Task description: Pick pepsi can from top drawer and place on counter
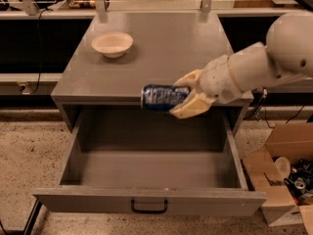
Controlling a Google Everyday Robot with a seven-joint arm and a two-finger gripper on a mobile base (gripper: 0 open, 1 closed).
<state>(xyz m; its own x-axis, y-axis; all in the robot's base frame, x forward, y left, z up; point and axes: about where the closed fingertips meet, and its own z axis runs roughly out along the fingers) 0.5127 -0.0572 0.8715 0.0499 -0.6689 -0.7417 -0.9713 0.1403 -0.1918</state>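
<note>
The pepsi can [159, 97], blue with white and silver markings, lies on its side in the air, level with the counter's front edge. My gripper [186, 94], with cream fingers [188, 107], is shut on its right end and holds it above the open top drawer [146, 168]. The drawer is pulled out, its grey interior bare, with a black handle [149, 207] on its front. The counter [166, 48] is the flat grey cabinet top behind the can. My white arm reaches in from the right.
A beige bowl [112, 44] sits on the counter's back left. A cardboard box [288, 177] with odds and ends stands on the floor at the right. Shelving and metal posts run along the back.
</note>
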